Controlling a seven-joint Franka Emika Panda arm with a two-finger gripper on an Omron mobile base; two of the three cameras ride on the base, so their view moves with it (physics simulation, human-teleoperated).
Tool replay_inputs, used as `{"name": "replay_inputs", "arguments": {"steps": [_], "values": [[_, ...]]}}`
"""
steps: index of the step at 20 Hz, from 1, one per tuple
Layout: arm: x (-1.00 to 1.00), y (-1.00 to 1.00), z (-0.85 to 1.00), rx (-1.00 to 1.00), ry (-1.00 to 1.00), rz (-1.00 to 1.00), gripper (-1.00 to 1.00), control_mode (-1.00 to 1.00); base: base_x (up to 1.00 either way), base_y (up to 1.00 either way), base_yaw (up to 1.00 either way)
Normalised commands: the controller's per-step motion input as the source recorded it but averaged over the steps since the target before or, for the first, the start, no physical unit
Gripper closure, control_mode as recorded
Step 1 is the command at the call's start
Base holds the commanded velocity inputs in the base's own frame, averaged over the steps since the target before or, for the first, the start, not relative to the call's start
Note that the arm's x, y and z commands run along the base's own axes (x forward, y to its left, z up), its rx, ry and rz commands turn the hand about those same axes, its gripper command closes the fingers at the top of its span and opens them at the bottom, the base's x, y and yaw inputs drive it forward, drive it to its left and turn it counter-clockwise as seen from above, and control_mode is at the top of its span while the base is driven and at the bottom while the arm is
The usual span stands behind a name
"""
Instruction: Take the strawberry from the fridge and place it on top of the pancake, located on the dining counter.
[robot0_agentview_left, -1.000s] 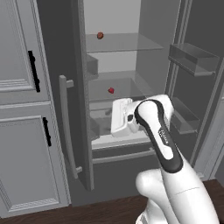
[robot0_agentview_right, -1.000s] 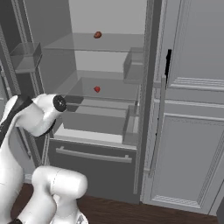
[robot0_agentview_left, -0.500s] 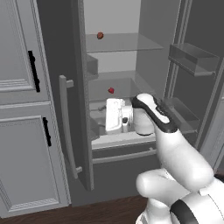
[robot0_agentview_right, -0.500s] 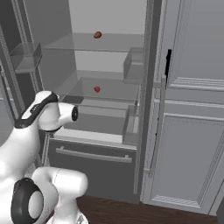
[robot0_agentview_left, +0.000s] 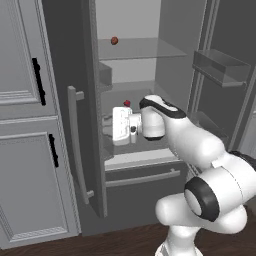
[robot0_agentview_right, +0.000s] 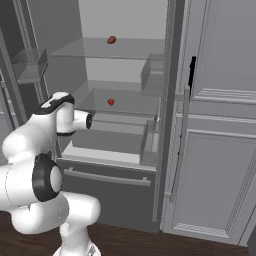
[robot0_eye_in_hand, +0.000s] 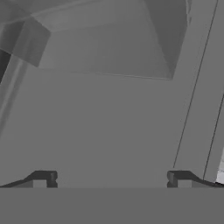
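Arm bent at the elbow, forearm level, reaching into the open fridge (robot0_agentview_left: 95, 150). Gripper (robot0_eye_in_hand: 111, 177) jaws spread wide, nothing between them. Strawberry (robot0_agentview_right: 111, 102) on the middle glass shelf, at 1 o'clock from the hand in the right base view; darker lump (robot0_agentview_right: 111, 40) on the shelf above.

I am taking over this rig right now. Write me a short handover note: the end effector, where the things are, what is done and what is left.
End effector: open, holding nothing, inside the open fridge at the level of the lower shelf.
Strawberry: lying on the lower glass shelf, not touched. A darker red lump lies on the shelf above; leave it.
Done: the fridge doors are open and the arm reaches in.
Left: aim at the strawberry, grasp it, carry it to the pancake on the dining counter and put it on top.
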Motion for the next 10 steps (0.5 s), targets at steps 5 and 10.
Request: {"name": "replay_inputs", "arguments": {"steps": [5, 10], "values": [[0.00, 0.80, 0.00, -0.02, 0.00, 0.00, -1.00, -1.00, 0.00, 0.00, 0.00], [0.00, 0.65, 0.00, 0.00, 0.00, 0.00, -1.00, -1.00, 0.00, 0.00, 0.00]]}}
